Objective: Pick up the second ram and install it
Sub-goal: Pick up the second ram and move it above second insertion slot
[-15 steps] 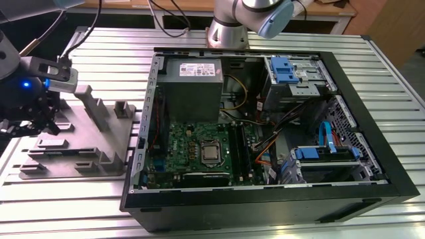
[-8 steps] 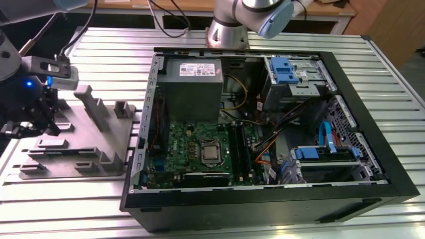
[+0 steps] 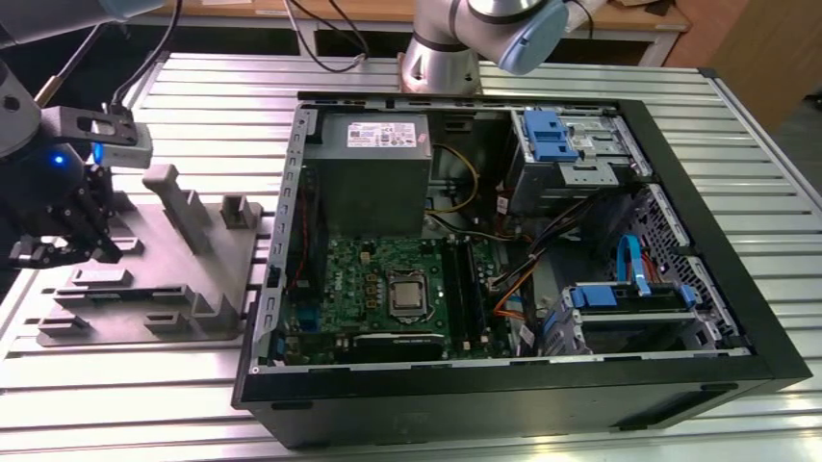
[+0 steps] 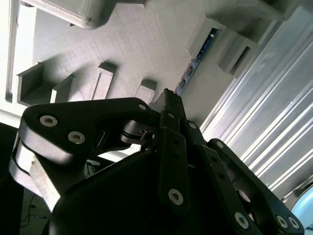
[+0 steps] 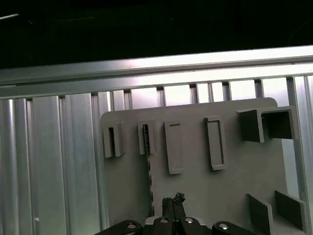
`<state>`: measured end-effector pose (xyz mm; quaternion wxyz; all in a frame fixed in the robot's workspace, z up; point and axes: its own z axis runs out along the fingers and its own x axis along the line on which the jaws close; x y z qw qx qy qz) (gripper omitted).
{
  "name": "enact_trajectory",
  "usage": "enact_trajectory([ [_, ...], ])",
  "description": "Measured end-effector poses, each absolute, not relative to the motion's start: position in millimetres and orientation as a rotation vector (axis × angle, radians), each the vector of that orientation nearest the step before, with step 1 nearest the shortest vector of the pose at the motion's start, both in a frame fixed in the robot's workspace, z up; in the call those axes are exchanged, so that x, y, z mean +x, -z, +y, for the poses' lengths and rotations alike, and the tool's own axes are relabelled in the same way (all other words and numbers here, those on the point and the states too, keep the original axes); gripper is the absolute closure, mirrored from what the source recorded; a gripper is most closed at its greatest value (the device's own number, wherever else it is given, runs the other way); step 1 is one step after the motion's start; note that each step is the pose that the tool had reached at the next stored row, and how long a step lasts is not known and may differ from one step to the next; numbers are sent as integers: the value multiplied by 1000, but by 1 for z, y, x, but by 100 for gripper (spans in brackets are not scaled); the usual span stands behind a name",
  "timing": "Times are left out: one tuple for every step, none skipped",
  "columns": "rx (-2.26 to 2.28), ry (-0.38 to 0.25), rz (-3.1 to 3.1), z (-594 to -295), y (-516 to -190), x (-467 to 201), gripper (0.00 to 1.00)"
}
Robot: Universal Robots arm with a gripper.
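Black links of our tool [image 4: 168, 98] loom closest in the second wrist view, narrowing to two fingers that meet at the tip. We see no gap between them in either wrist view, so we take the tool as closed, with nothing held between the fingers.

Just past the tip lies the ram [image 4: 195, 61], a thin dark strip with a bluish glint. It stands on its narrow edge on the grey tray [image 4: 146, 44]. Its long axis runs flat along the tray's surface, its far end sitting in a slotted peg and its near end pointing back toward the tool.

In the first wrist view we look down the ram [image 5: 148, 166] almost edge-on, as a fine dark line. It runs from one slotted peg across the tray [image 5: 195, 196] toward the tool [image 5: 175, 199]. The tip sits just beside the near end, off to one side and not around it. We cannot tell whether the tool touches the ram.

From the exterior view we find the tool [image 3: 62, 245] low over the tray [image 3: 192, 260], at that view's left. The tray rests on the slatted bench [image 3: 514, 77]. Beside it, toward that view's right, the open case [image 3: 719, 289] lies on its side, its green board [image 3: 372, 279] facing up.
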<state>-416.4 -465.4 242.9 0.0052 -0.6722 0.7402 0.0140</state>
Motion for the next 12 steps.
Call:
enact_trajectory([
  [-2108,-44,2314,-465,-242,-416,90],
  [-2112,-44,2311,-465,-242,-416,90],
  [-2116,-44,2308,-465,-241,-416,90],
  [-2122,-44,2303,-465,-240,-416,90],
  [-2131,-44,2294,-465,-239,-417,90],
  [-2144,-44,2282,-465,-239,-417,90],
  [-2158,-44,2269,-465,-238,-417,90],
  [-2173,-44,2255,-466,-237,-417,90],
  [-2183,-44,2245,-466,-237,-417,90],
  [-2190,-42,2238,-466,-237,-417,90],
  [-2194,-40,2232,-467,-237,-417,90],
  [-2195,-37,2227,-467,-237,-417,90],
])
